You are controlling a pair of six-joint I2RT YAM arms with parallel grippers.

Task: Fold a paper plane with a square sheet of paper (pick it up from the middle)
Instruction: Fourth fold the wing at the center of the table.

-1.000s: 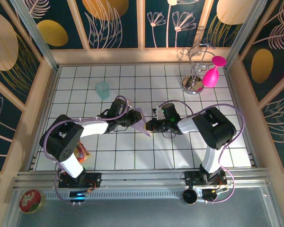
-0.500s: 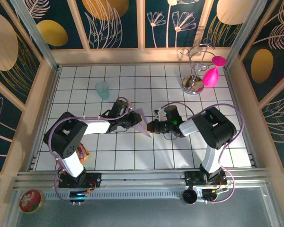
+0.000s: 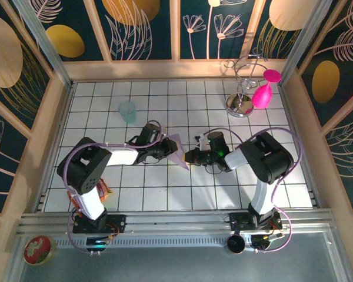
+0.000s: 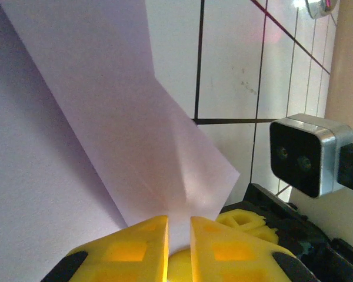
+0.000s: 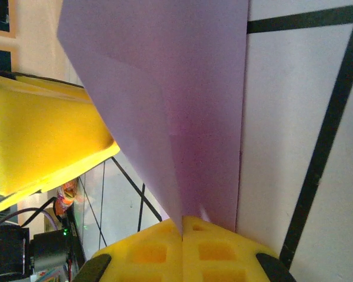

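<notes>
Left claw: The left claw (image 4: 178,247) was closed to a narrow slit, with the edge of the sheet of paper (image 4: 106,117) at its fingers but not clamped.
Right claw: The right claw (image 5: 182,235) was pressed fully together, pinching a pointed corner of the sheet from the opposite side.
Claw spacing: In the top view, the left claw (image 3: 166,150) and right claw (image 3: 188,157) faced each other close together, with the sheet (image 3: 177,150) between them.
Sheet location: The sheet was held over the middle of the desk (image 3: 165,188). Whether its lower tip touched the surface could not be determined.
Work done: The sheet had been picked up. Creases and overlapping layers were visible (image 5: 176,88), so at least one fold was judged complete.
Work left: No slim dart shape had formed. The remaining folds and the final shaping were judged outstanding.
Desk surface: White tiles with dark grid lines. A teal cup (image 3: 127,111) stood at rear left, a wire stand (image 3: 242,88) with a pink bulb (image 3: 260,94) at rear right, and a snack packet (image 3: 101,189) beside the left arm.
Room: Dark teal wall panels with leaf and oval motifs, set in pale wooden frames. A round tin (image 3: 37,249) lay on the near rail.
</notes>
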